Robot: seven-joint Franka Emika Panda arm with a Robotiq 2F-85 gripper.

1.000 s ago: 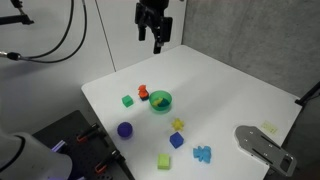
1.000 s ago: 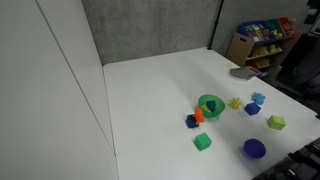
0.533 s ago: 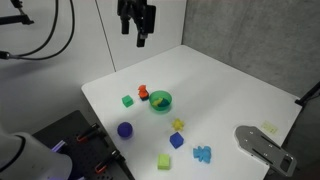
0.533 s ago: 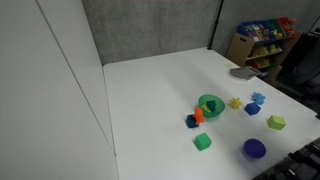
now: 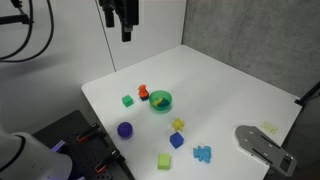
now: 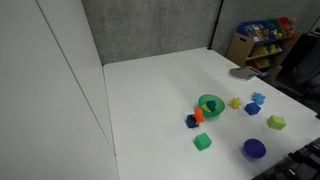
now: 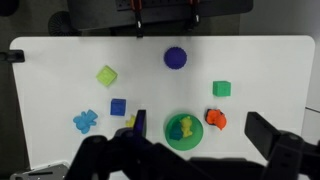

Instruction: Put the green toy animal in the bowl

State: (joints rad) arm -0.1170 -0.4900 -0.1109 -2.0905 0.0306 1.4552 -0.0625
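High above the surface, the fingers hang spread and empty; the green toy animal sits inside the bowl; placement looks done, so any retreat should keep well clear of the bowl's rim.

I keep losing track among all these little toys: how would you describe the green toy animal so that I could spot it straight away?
Look at the white table and find the round bright-green bowl, the only bowl there. The small teal-green toy animal lies inside it. Its neighbours, an orange-red toy and a dark blue cube, lie outside the bowl on the table.
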